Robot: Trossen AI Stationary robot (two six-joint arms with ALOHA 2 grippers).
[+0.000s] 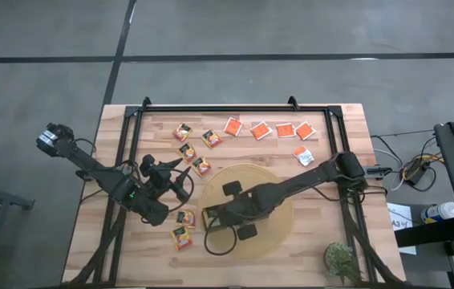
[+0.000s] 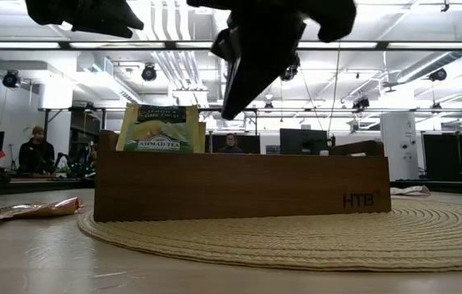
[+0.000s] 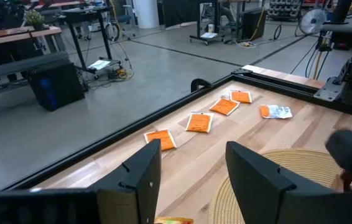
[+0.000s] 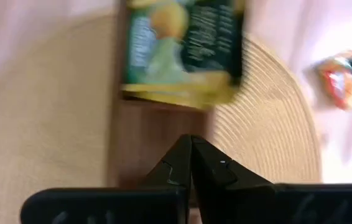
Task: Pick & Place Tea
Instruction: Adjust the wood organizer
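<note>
Flat green-yellow tea sachet (image 2: 159, 129) upright in wooden tray (image 2: 239, 188), woven round mat (image 2: 313, 237), right gripper (image 4: 191, 163) closed empty, left gripper (image 3: 191, 168) apart

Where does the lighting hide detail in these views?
Low view: ceiling lights backlight the arm overhead into a black silhouette, and the tray front is shaded though its mark reads. High view: even light, soft shadows on the table, no glare. Left wrist view: the left gripper is dark against the bright table.
</note>
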